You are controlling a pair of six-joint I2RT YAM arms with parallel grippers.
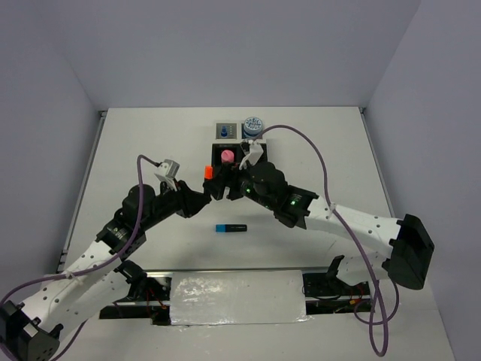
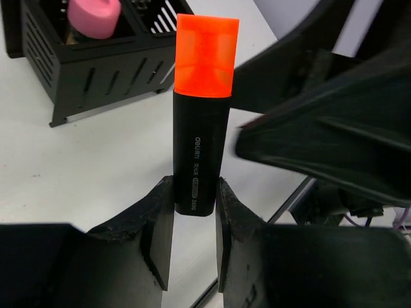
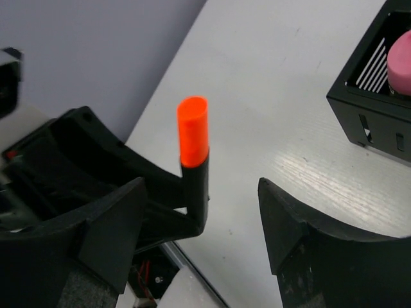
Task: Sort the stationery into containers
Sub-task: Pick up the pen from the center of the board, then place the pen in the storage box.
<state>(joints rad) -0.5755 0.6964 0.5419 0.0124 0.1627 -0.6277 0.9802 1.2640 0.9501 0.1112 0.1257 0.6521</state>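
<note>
- Top external view:
  - Progress is judged as partial.
  - The pink marker (image 1: 227, 156) stands in 1 compartment of the black box (image 1: 242, 167).
  - 1 grey tray (image 1: 219, 135) holds a small blue item, too small to identify. The other grey tray (image 1: 261, 135) holds a round patterned roll (image 1: 253, 124).
  - The blue-capped highlighter (image 1: 230, 228) lies flat on the white counter (image 1: 150, 143), well apart from the containers and unsorted.
  - The orange-capped highlighter (image 1: 207, 172) is held off the counter just beside the box, in the left end effector (image 1: 213, 183).
  - The right end effector (image 1: 228, 185) sits close against it. No other stationery can be made out.
- Left wrist view:
  - The left end effector (image 2: 194, 192) is clamped on the base of the orange-capped highlighter (image 2: 200, 154), both pads touching it.
  - The highlighter body is matte black plastic, flat-sided, with small white print. Its cap is translucent orange and squared off.
  - The black box (image 2: 83, 70) has slotted walls, and the pink marker (image 2: 95, 16) has a rounded, smooth top.
- Right wrist view:
  - The right end effector (image 3: 202, 224) is spread wide and grips nothing.
  - The orange-capped highlighter (image 3: 192, 138) stands upright between its fingers (image 3: 115, 224), touching neither.
  - Judgement: 1 item is in transit, and at least 1 is left to sort.
</note>
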